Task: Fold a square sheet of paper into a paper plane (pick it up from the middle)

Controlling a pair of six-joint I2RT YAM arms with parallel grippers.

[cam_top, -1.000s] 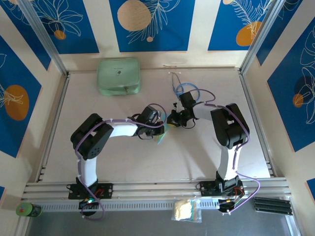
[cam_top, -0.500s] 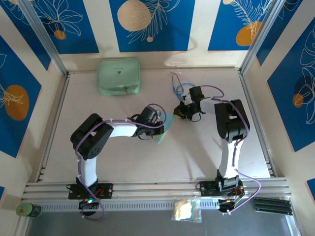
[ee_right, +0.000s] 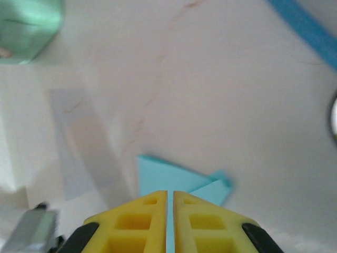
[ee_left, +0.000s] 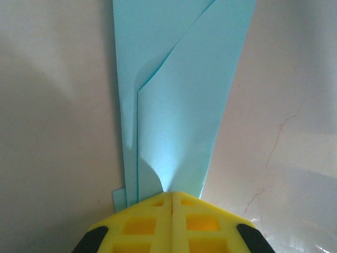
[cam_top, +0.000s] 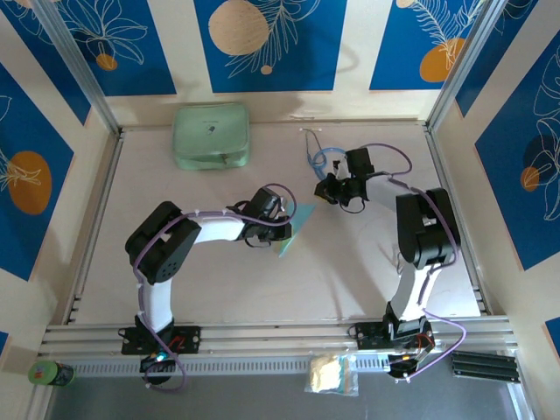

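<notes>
One sheet of light-blue paper is in play, and it is already partly folded. The paper plane (cam_top: 299, 226) is near the middle of the table (cam_top: 350, 289), a long narrow shape with overlapping flaps. Whether it rests flat or is lifted slightly cannot be told. The left jaws are clenched on one end of it, through all the layers. The right jaws, near the plane's far tip but apart from it, are slightly open with nothing between them.

The paper looks thin, light and limp. It would likely slide on the smooth table and buckle or spring open at its creases. An edge hold across every layer therefore seems safest, with pressure run along a crease rather than on a loose flap.

Counted: one paper plane, one mint-green case (cam_top: 210, 136) at the far left, one blue-tubed stethoscope (cam_top: 325, 157) beyond the right jaws, and two arms.
</notes>
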